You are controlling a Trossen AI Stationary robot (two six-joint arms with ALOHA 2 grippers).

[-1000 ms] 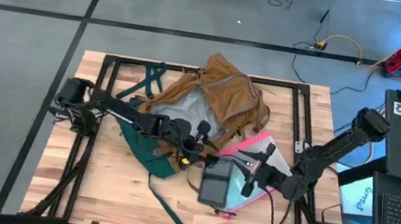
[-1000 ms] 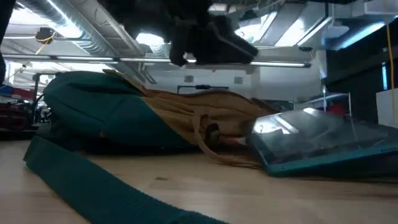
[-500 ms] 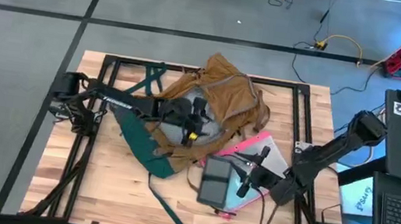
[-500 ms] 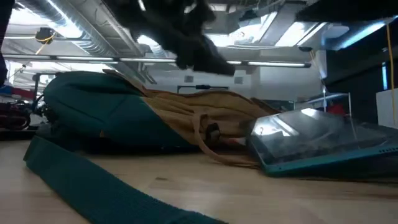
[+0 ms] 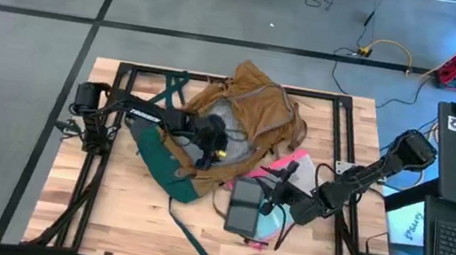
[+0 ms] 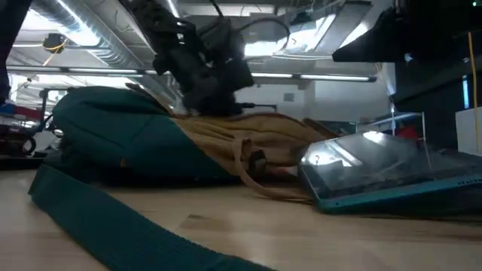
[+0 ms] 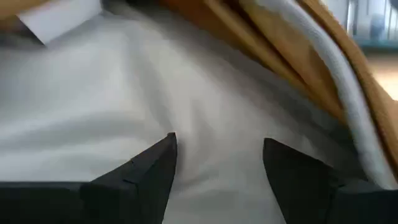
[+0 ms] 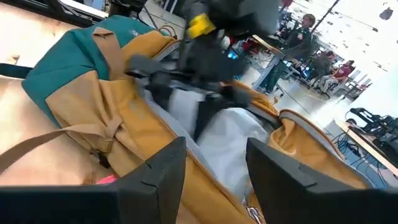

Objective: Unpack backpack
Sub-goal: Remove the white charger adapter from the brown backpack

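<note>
Two arms over the table [image 5: 108, 218] in the high view. Backpack [image 5: 253, 104] lies at the table's middle toward the far edge, tan top flap spread, teal base and straps to its left and near side. Left end effector [image 5: 212, 134] sits over the backpack's grey-lined opening. Right end effector [image 5: 275, 195] hangs to the right and nearer, above a dark flat device [image 5: 244, 210] lying on a clear pink-edged pouch [image 5: 292, 177].

Low view: backpack [image 6: 151, 143] slumped on the table, teal strap [image 6: 113, 226] running toward the camera; dark flat device at right; left end effector [image 6: 207, 83] just above the tan fabric.

Left wrist view: fingers [image 7: 140, 177] parted, nothing between them, grey lining [image 7: 124, 93] close ahead.

Right wrist view: fingers [image 8: 155, 177] apart, empty, facing the backpack [image 8: 93, 106] and the left end effector [image 8: 199, 93].
</note>
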